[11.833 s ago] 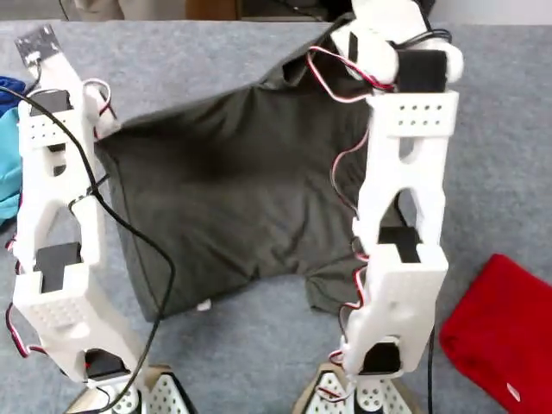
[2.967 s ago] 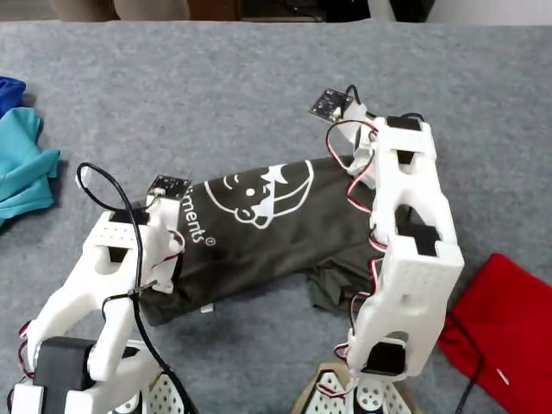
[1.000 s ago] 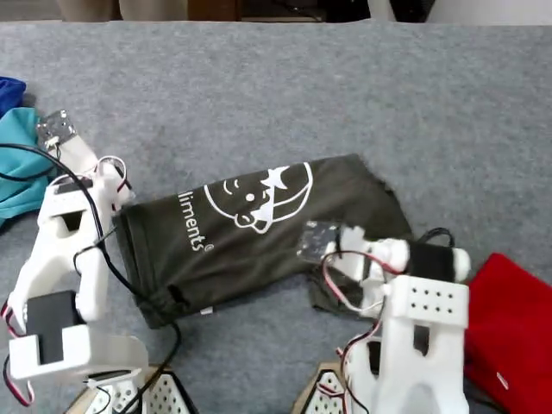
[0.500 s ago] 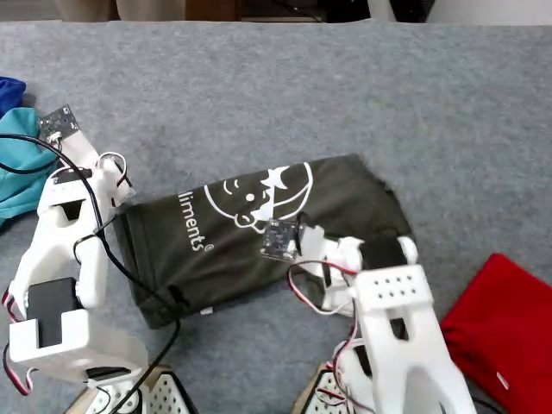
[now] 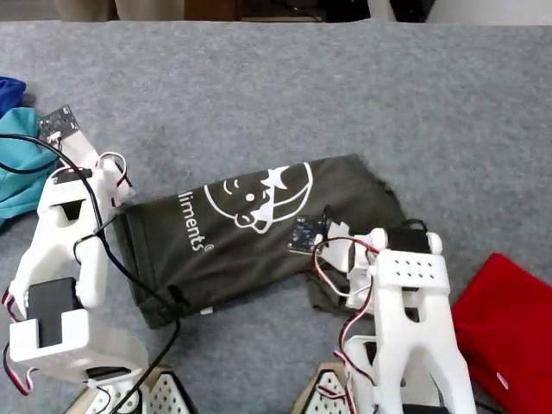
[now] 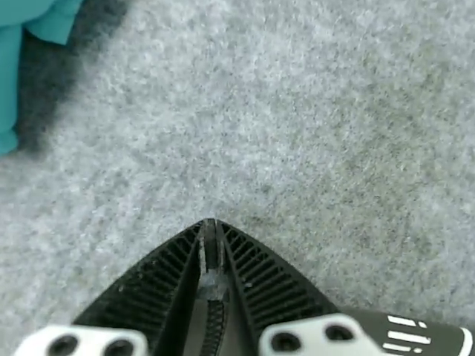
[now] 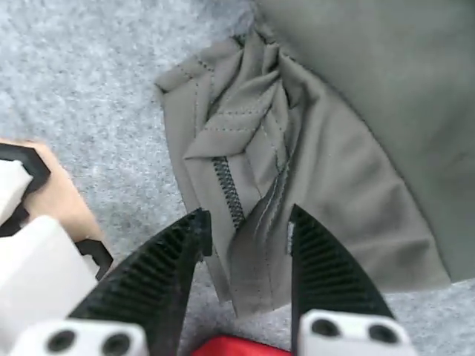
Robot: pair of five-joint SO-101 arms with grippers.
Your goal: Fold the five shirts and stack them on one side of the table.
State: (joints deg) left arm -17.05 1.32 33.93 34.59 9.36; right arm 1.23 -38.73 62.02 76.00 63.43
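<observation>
Dark shirt (image 5: 259, 233), folded, lying at middle of surface (image 5: 431, 103) with print up, crumpled sleeve (image 7: 237, 148) protruding at near right. Right fingers (image 7: 326, 274) half open over that sleeve. Left fingers (image 6: 245, 274) pressed together above bare surface beside teal shirt (image 5: 13, 194) at left. Red shirt (image 5: 509, 319) at near right edge.

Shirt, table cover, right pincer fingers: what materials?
Shirt: thin matte olive-grey knit, likely cotton jersey; soft creases, stitched hems. Table cover: grey felt or low-pile carpet, fuzzy speckled surface. Right pincer fingers: black ribbed plastic, probably 3D-printed.
</observation>
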